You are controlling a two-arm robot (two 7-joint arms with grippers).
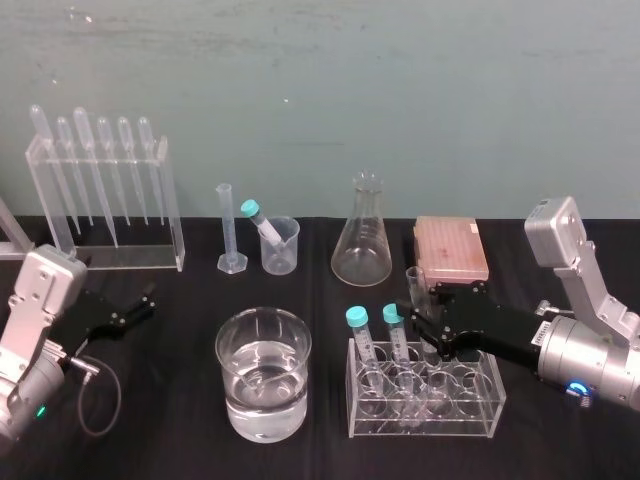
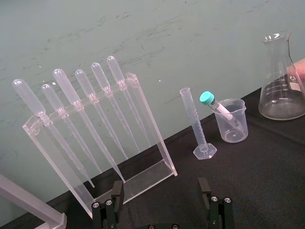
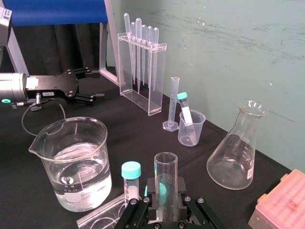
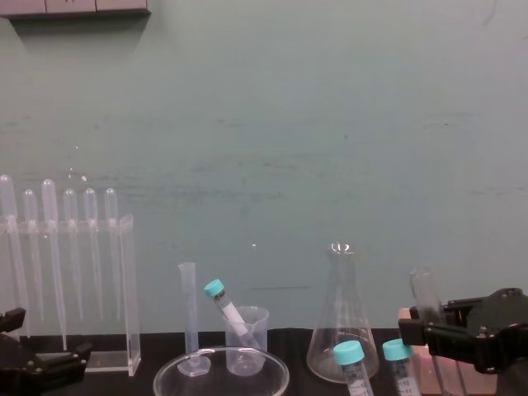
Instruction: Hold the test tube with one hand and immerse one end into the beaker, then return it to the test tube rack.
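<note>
right claw grips the test tube at the rack

the test tube (image 1: pixel 417 285) stands upright and uncapped at the test tube rack (image 1: pixel 490 400), a clear acrylic frame near the front of the black table (image 1: pixel 180 420). its open top rises above the right gripper (image 1: pixel 425 325), and its lower part passes down behind the claw towards the rack's wells; how deep it sits cannot be told. the right wrist view shows the tube (image 3: pixel 165 176) between the two black fingers (image 3: pixel 143 202), which press on it from either side, so the claw is closed on the glass. the right arm reaches in from the right, over the rack.

two teal-capped tubes (image 1: pixel 358 330) stand in the same rack, just to the left of the test tube. the beaker (image 1: pixel 300 390) sits to the left of the rack, near it but apart, partly filled with clear liquid.

behind the rack lie a pinkish-orange box (image 1: pixel 450 250) and a conical flask (image 1: pixel 363 240). further left stand a small plastic beaker (image 1: pixel 282 250) with a capped tube leaning in it, a graduated cylinder (image 1: pixel 228 230) and a clear stand of pipettes (image 1: pixel 100 195).

the left gripper (image 1: pixel 135 305) hovers low at the table's left side, well apart from the beaker, its fingers spread wide and holding nothing
</note>
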